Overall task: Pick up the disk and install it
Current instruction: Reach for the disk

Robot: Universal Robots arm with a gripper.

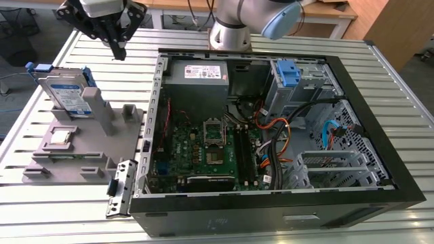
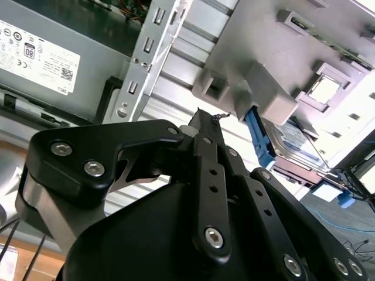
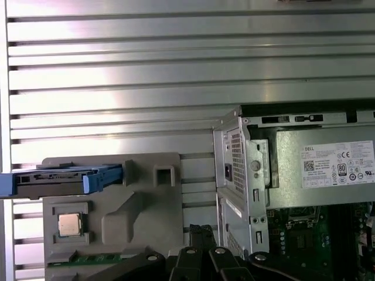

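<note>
The disk [image 1: 66,94] is a silver-grey drive with a white-and-blue label and blue rails. It stands on edge in a slot of the grey holder block [image 1: 85,147] at the exterior view's left. My gripper [image 1: 120,52] hangs above the table behind the holder, between the disk and the open computer case [image 1: 271,198]. Its fingers are shut with nothing between them. In the first wrist view the disk [image 3: 58,180] appears edge-on, well apart from the gripper [image 3: 200,230]. The second wrist view has the gripper [image 2: 206,117] pointing toward the holder, with the disk [image 2: 296,153] beyond it.
The case lies open on the slatted metal table [image 1: 61,213], showing the motherboard [image 1: 203,147], a grey power supply [image 1: 198,75], cables and a blue bracket [image 1: 288,73] in the drive bay. A processor chip [image 1: 61,137] rests on the holder. A metal latch strip [image 1: 119,185] lies beside the case.
</note>
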